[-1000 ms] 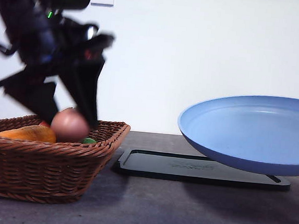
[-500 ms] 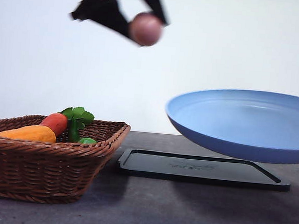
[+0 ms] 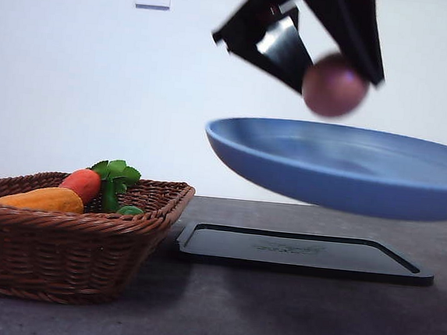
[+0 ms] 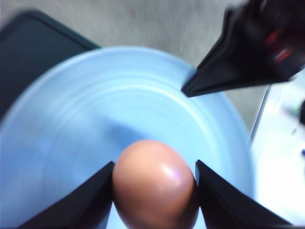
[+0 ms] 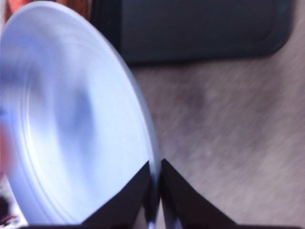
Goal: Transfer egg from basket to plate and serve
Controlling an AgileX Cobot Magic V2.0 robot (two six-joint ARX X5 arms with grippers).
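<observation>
Our left gripper squeezes the egg above the plate, which our right gripper pinches by its rim. If we let go this high, the egg may bounce off (the plate hangs in the air).

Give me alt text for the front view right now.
The left pincer holds the egg in the air just above the blue plate, which hangs above a black tray on the table. At left sits the wicker basket with vegetables in it.
</observation>
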